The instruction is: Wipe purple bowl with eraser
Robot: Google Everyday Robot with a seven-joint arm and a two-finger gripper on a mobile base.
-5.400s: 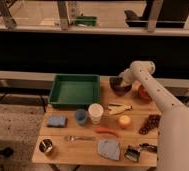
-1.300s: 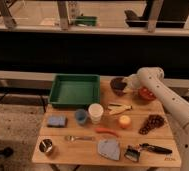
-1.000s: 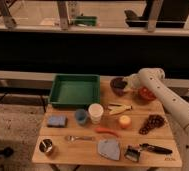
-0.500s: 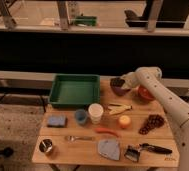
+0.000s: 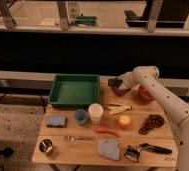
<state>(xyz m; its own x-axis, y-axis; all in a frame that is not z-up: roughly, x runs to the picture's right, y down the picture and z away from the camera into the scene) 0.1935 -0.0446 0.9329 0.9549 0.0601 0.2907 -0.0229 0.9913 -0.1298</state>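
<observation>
The purple bowl [image 5: 120, 91] is small, round and dark, and stands at the back right of the wooden table [image 5: 83, 150]. My gripper [image 5: 114, 82] is the pale end of the white arm [image 5: 153, 90]. It is several centimetres above the bowl's back left rim, not touching it. The eraser is the dark block at the gripper tip.
A red-orange bowl [image 5: 145, 93] stands right of the purple one, under the arm. A green tray [image 5: 75, 90] is to its left. In front are a white cup [image 5: 95, 113], a blue cup [image 5: 80, 116], a blue sponge [image 5: 57, 121], an orange [image 5: 124, 121], grapes [image 5: 151, 123], a grey cloth [image 5: 109, 148] and a metal cup [image 5: 47, 146].
The gripper has moved only a little and is still at the purple bowl. Nothing else on the table has moved.
</observation>
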